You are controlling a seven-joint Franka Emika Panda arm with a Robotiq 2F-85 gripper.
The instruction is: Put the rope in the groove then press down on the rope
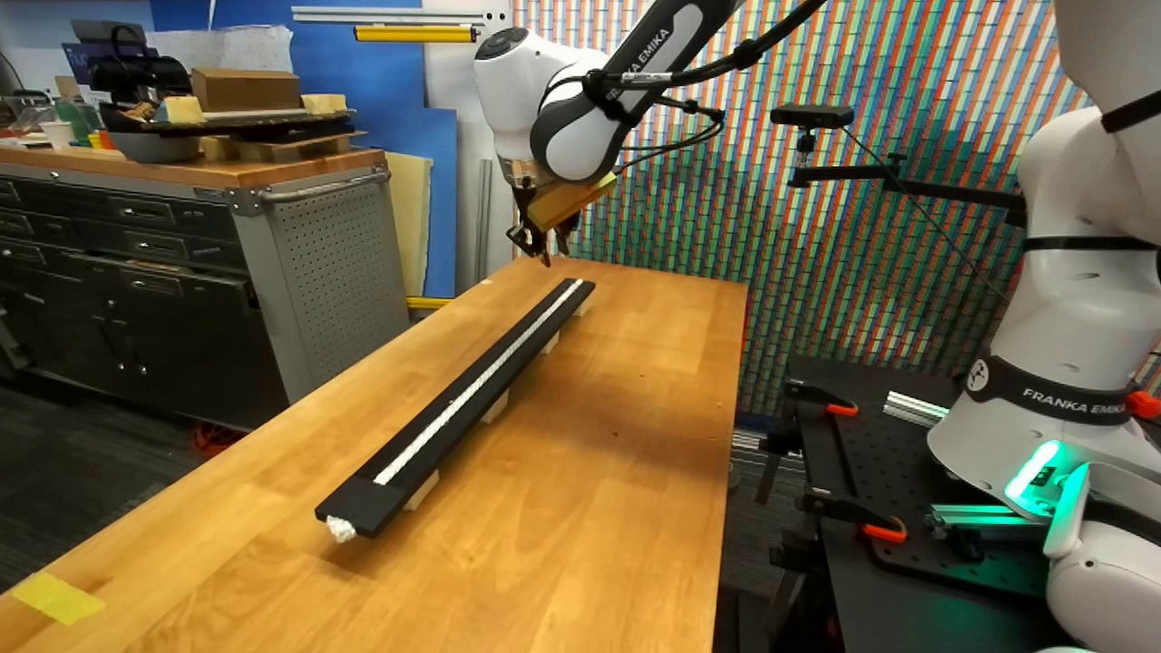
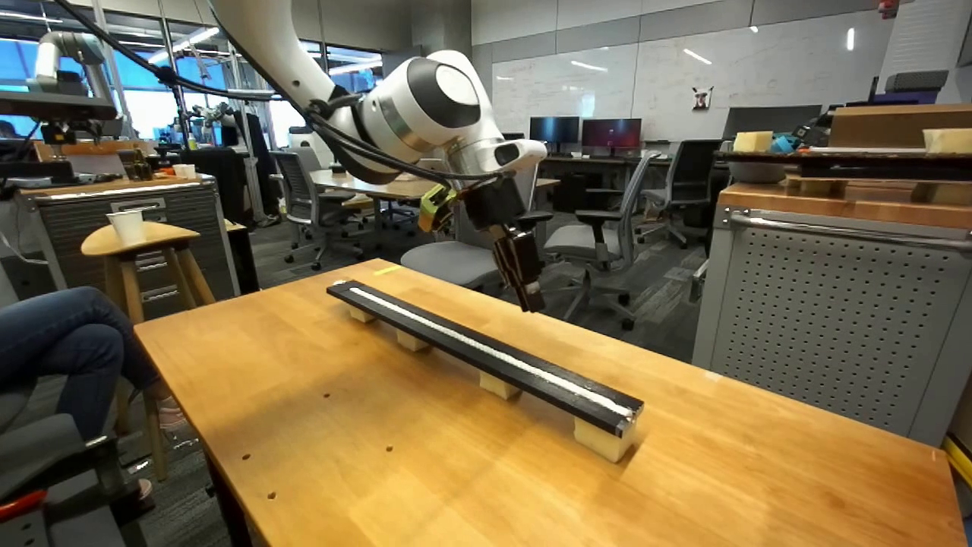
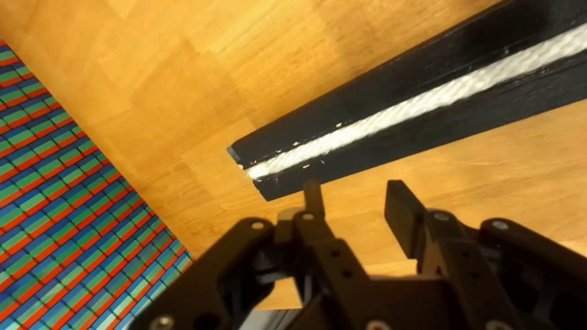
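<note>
Rope (image 1: 481,384) lying in the groove (image 3: 504,85), end effector (image 3: 355,201) spread and empty.
In an exterior view, the rope's far end (image 1: 568,294) lies below and right of the end effector, long axis running near-left.

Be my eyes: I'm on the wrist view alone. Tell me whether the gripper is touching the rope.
Observer: It isn't. In both exterior views the gripper hangs in the air, with a gap between it and the rope.
Operator: Good. I mean to press down next, so tell me what the bar stands on.
Observer: Pale blocks. Four of them show under the bar in both exterior views.
</note>
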